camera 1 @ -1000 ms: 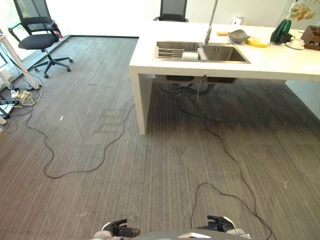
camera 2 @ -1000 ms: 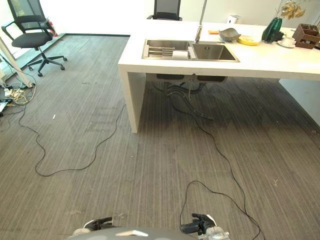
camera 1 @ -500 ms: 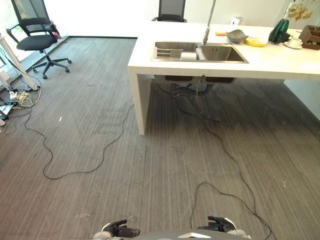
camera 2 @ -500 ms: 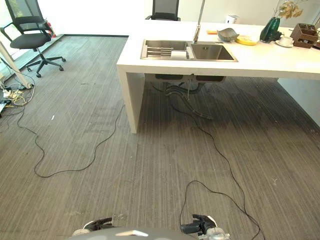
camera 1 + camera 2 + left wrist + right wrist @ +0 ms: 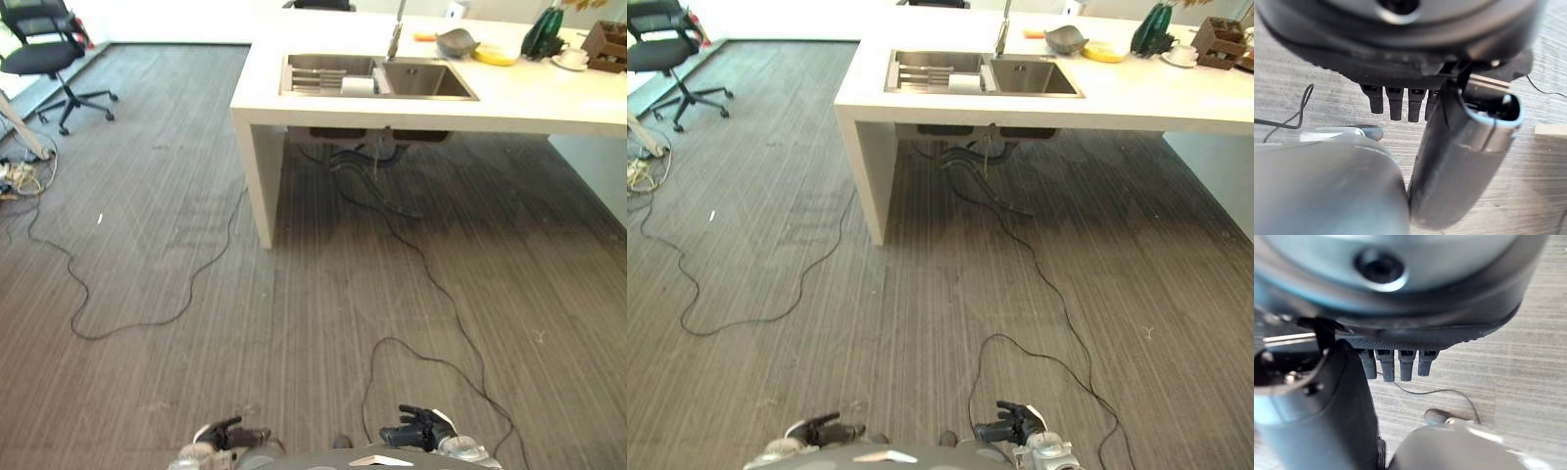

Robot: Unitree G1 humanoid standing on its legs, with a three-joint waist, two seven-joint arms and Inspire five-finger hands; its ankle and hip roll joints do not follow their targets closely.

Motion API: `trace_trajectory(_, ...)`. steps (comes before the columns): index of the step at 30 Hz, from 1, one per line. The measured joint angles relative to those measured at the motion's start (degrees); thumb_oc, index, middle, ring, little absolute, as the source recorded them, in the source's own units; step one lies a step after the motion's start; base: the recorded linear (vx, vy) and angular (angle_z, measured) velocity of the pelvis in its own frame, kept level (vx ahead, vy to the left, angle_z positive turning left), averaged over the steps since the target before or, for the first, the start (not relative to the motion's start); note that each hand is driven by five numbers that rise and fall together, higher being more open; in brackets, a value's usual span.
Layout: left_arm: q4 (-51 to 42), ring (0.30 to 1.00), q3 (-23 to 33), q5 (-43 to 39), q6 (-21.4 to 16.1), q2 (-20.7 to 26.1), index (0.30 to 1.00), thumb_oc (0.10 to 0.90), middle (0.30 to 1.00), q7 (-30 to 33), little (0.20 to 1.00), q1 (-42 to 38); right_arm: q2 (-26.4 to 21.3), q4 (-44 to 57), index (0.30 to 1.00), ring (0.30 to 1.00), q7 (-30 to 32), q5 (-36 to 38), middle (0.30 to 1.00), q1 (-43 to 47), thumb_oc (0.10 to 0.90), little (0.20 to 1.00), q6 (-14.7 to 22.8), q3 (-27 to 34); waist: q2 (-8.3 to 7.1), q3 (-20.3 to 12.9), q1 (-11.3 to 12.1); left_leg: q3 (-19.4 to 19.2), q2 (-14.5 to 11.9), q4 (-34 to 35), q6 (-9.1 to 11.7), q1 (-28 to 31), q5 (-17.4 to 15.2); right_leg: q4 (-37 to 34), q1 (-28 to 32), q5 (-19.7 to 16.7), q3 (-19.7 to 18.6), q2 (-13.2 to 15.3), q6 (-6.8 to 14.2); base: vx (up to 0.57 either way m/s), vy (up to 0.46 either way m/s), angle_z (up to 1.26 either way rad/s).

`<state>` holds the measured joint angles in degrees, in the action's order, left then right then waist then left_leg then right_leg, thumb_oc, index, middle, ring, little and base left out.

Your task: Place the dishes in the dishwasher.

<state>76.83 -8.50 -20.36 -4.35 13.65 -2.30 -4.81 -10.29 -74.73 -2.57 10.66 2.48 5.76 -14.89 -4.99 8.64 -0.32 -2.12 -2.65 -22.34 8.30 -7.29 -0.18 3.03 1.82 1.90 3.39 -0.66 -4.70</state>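
A: Where are the dishes?

B: Up at one o'clock on the counter: a grey bowl, a yellow plate and a cup, past the sink.

A: And the hands?

B: Left hand and right hand hang low at six o'clock, fingers loose and straight, holding nothing.

A: Handling?

B: Probably stiff, smooth and breakable. I'd pinch the bowl and plate at the rim.
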Motion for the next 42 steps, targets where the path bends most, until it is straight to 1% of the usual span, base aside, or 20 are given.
trace_trajectory(3, -0.4, 0.900, 0.2, -2.5, -0.9, -1.1, 0.900, 0.800, 0.900, 0.8, 0.900, -3.1, -1.0, -2.7, 0.900, 0.900, 0.2, 1.1, 0.900, 1.7, 0.800, 0.900, 0.1, 0.2, 0.75, 2.6, 1.7, 1.7, 0.9, -15.7, 2.1, -10.3, 4.1, -0.5, 1.5, 0.1, -1.3, 0.3, -1.4, 0.23, -0.070, -0.11)
trace_trajectory(9, -1.4, 0.900, 0.2, -2.8, -1.2, -3.8, 0.900, 0.800, 0.900, 2.6, 0.900, -3.8, -2.9, -4.7, 0.900, 0.900, 0.2, 1.3, 0.900, 3.0, 0.800, 0.900, -0.7, -0.4, 4.98, 3.6, 2.5, -6.9, 0.5, 25.5, -1.5, -7.1, 8.1, -9.1, 7.1, -0.5, -1.9, -2.6, -0.3, 0.38, 0.073, -0.05)
trace_trajectory(12, -3.9, 0.900, -1.2, -4.4, -1.4, -4.7, 0.900, 0.800, 0.900, 3.7, 0.900, -3.1, -4.3, -6.7, 0.900, 0.900, 0.6, 0.6, 0.900, 1.9, 0.800, 0.900, -0.5, -0.6, 6.00, 3.2, 5.6, -6.3, 0.1, 28.1, 0.0, -6.9, 9.0, -8.9, 10.6, 1.6, -5.6, -4.6, -2.6, 0.41, 0.080, -0.35)
trace_trajectory(17, -36.2, 0.900, 1.7, -10.8, 3.4, -4.0, 0.900, 0.800, 0.900, 9.3, 0.900, 7.3, -5.0, -7.9, 0.900, 0.900, 1.3, -0.4, 0.900, -0.1, 0.800, 0.900, -0.6, -0.8, 3.44, 2.9, 7.8, -6.2, 6.0, 25.8, -9.1, -2.6, 7.5, -7.3, 16.1, 6.2, -12.7, -0.4, 2.9, 0.38, 0.085, -0.72)
trace_trajectory(19, -57.2, 0.900, 1.7, -10.4, 1.9, -2.9, 0.900, 0.800, 0.900, 10.2, 0.900, 11.1, -7.1, -3.4, 0.900, 0.900, 1.4, -0.4, 0.900, -5.2, 0.800, 0.900, 0.0, -1.0, 5.46, 1.7, 6.8, -5.1, 5.9, 27.8, -12.2, 1.6, 10.1, 0.5, 15.7, 9.0, -10.6, -2.1, 7.1, 0.23, 0.044, -0.10)
trace_trajectory(22, -70.3, 0.900, 3.2, -6.5, -5.7, 3.9, 0.900, 0.800, 0.900, 13.3, 0.900, -2.1, -4.8, 2.1, 0.900, 0.900, 1.8, -0.6, 0.900, -12.4, 0.800, 0.900, -1.4, -3.3, 1.10, -2.8, 5.5, -3.2, 9.5, 26.8, -14.7, 7.9, 4.2, 26.1, 7.9, 12.7, -7.0, 2.7, 13.6, 0.39, 0.132, 0.09)
trace_trajectory(23, -71.1, 0.900, 3.7, -5.4, -5.3, 6.2, 0.900, 0.800, 0.900, 15.3, 0.900, -8.3, -4.5, 5.4, 0.900, 0.900, 1.5, -1.6, 0.900, -12.6, 0.800, 0.900, -1.9, -5.6, 0.85, -2.9, 5.0, -2.5, 9.8, 25.1, -15.3, 9.1, 2.1, 35.5, 4.3, 11.8, -7.6, 3.5, 16.4, 0.57, 0.260, 0.08)
trace_trajectory(24, -76.1, 0.900, 6.1, -5.0, -5.1, 7.6, 0.900, 0.800, 0.900, 17.6, 0.900, -12.7, -5.4, 10.6, 0.900, 0.900, 1.6, -4.4, 0.900, -12.6, 0.800, 0.900, -2.0, -8.0, 0.43, -2.6, 4.4, -2.1, 10.3, 20.6, -17.5, 9.0, -2.6, 47.0, -0.5, 2.0, -9.3, 3.7, 18.8, 0.36, 0.201, 0.12)
trace_trajectory(25, -76.1, 0.900, 6.1, -5.0, -5.1, 7.6, 0.900, 0.800, 0.900, 17.6, 0.900, -12.7, -5.4, 10.6, 0.900, 0.900, 1.6, -4.4, 0.900, -12.6, 0.800, 0.900, -2.0, -8.0, 0.43, -2.6, 4.4, -2.1, 10.3, 20.6, -17.5, 9.0, -2.6, 47.0, -0.5, 2.0, -9.3, 3.7, 18.8, 0.36, 0.167, 0.08)
trace_trajectory(26, -81.0, 0.900, 6.6, -4.0, -7.6, 8.1, 0.900, 0.800, 0.900, 19.8, 0.900, -17.3, -6.0, 11.3, 0.900, 0.900, 1.8, -4.8, 0.900, -12.0, 0.800, 0.900, -1.7, -5.7, 0.94, -1.1, 4.0, 1.0, 9.9, 18.2, -17.0, 10.9, -6.0, 60.7, -6.0, -11.7, -7.5, 4.0, 19.1, 0.55, 0.143, 0.48)
trace_trajectory(27, -84.5, 0.900, 5.4, -0.8, -11.1, 7.8, 0.900, 0.800, 0.900, 21.0, 0.900, -21.5, -6.9, 11.7, 0.900, 0.900, 2.3, -3.7, 0.900, -10.5, 0.800, 0.900, -1.6, -1.9, 5.77, 1.5, 1.6, 6.6, 6.3, 18.6, -18.5, 14.5, -7.2, 75.7, -15.3, -5.1, -1.1, 1.7, 11.1, 0.71, 0.112, 0.61)
trace_trajectory(28, -85.8, 0.900, 4.3, 1.3, -12.2, 7.9, 0.900, 0.800, 0.900, 21.0, 0.900, -24.6, -8.1, 12.4, 0.900, 0.900, 2.3, -3.5, 0.900, -8.7, 0.800, 0.900, -1.5, -2.3, 8.90, 2.7, 0.9, 7.1, 4.1, 18.4, -17.8, 15.9, -6.7, 80.0, -24.3, -1.3, 2.5, 0.1, 8.9, 0.63, -0.073, 0.57)
trace_trajectory(30, -86.9, 0.900, 3.0, 3.3, -13.0, 10.0, 0.900, 0.800, 0.900, 21.0, 0.900, -27.1, -7.8, 13.8, 0.900, 0.900, 1.7, -3.5, 0.900, -7.3, 0.800, 0.900, -1.4, -2.4, 7.48, 3.6, -0.4, 4.4, 5.2, 17.9, -15.0, 17.6, -5.1, 81.4, -32.7, 3.7, 3.4, 2.3, 6.7, 0.30, -0.113, 0.30)
trace_trajectory(34, -83.3, 0.900, -2.8, 8.1, -15.6, 8.2, 0.900, 0.800, 0.900, 18.3, 0.900, -20.4, -6.6, 10.2, 0.900, 0.900, 0.2, -3.0, 0.900, -7.8, 0.800, 0.900, 1.4, -3.0, 5.62, -0.1, -5.9, 5.8, 6.6, 18.2, -5.4, 29.5, -6.2, 15.1, -30.3, 6.7, 4.6, 5.2, 3.7, 0.47, -0.265, 1.02)
trace_trajectory(35, -83.3, 0.900, -3.9, 8.4, -15.3, 8.4, 0.900, 0.800, 0.900, 18.2, 0.900, -16.6, -5.7, 7.3, 0.900, 0.900, 0.2, -2.4, 0.900, -9.5, 0.800, 0.900, 1.4, -1.6, 4.42, -1.8, -6.5, 6.2, 6.8, 17.3, -4.1, 31.0, -6.9, 10.2, -27.3, 8.2, 2.7, 4.8, 2.7, 0.35, -0.260, 1.06)
trace_trajectory(37, -81.3, 0.900, -4.9, 9.5, -14.3, 7.3, 0.900, 0.800, 0.900, 17.4, 0.900, -12.3, -4.4, 1.2, 0.900, 0.900, 0.4, -1.6, 0.900, -9.5, 0.800, 0.900, 1.1, -1.2, 5.58, -3.2, -5.5, 7.3, 4.8, 10.9, -2.0, 30.5, -8.1, 6.6, -23.3, -1.7, -3.9, 1.3, 4.1, 0.18, -0.223, 1.04)
trace_trajectory(38, -79.1, 0.900, -4.9, 9.7, -13.2, 7.3, 0.900, 0.800, 0.900, 17.1, 0.900, -12.2, -3.3, -0.9, 0.900, 0.900, 0.4, -1.6, 0.900, -8.8, 0.800, 0.900, -0.2, -2.2, 3.43, -3.1, -4.9, 6.8, 5.4, 8.3, -2.3, 29.2, -11.6, 4.8, -21.3, -10.5, -6.4, 1.7, 0.9, 0.25, -0.280, 0.92)
trace_trajectory(39, -76.7, 0.900, -4.7, 10.0, -12.6, 6.9, 0.900, 0.800, 0.900, 16.9, 0.900, -11.9, -2.8, -1.7, 0.900, 0.900, 0.2, -1.8, 0.900, -8.9, 0.800, 0.900, -0.6, -2.2, 2.00, -3.2, -4.9, 6.0, 5.2, 10.9, -3.5, 29.1, -13.6, 3.2, -19.2, -15.4, -6.3, 2.1, 3.1, 0.19, -0.247, 0.68)
trace_trajectory(41, -76.0, 0.900, -3.3, 9.8, -11.3, 9.3, 0.900, 0.800, 0.900, 16.9, 0.900, -9.7, -2.8, -0.5, 0.900, 0.900, 0.0, -2.0, 0.900, -7.7, 0.800, 0.900, -0.3, -2.1, 0.57, -2.7, -4.6, 5.3, 5.2, 18.9, -4.7, 24.6, -13.6, -4.5, -14.0, -15.6, -5.3, 0.1, 1.7, 0.19, -0.337, 0.38)
trace_trajectory(42, -76.0, 0.900, -2.1, 9.7, -10.8, 9.8, 0.900, 0.800, 0.900, 15.9, 0.900, -9.3, -3.8, 0.1, 0.900, 0.900, -0.1, -3.0, 0.900, -6.0, 0.800, 0.900, -0.1, -1.9, 1.74, -1.3, -3.2, 2.6, 4.0, 15.3, -5.2, 21.8, -6.4, -3.8, -12.9, -10.8, -1.8, -2.5, 2.4, 0.12, -0.274, -0.31)
